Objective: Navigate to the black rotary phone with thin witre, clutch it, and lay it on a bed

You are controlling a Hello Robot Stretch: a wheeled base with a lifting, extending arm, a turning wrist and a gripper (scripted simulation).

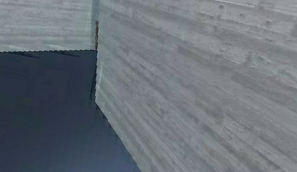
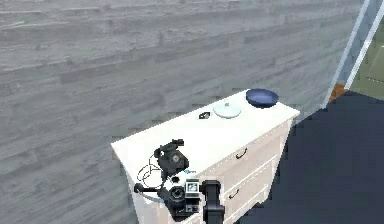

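Black rotary phone (image 2: 172, 157) sits on the white counter (image 2: 250, 135) toward its end at the arm side view's left, just beyond my fingers (image 2: 163, 181), so I'd reach straight outward; can't tell whether the fingers hold anything.

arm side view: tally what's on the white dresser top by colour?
Black or dark: 2, the rotary phone and a small dark item
White: 1, a round dish
Blue: 1, a bowl
Total: 4 on the dresser
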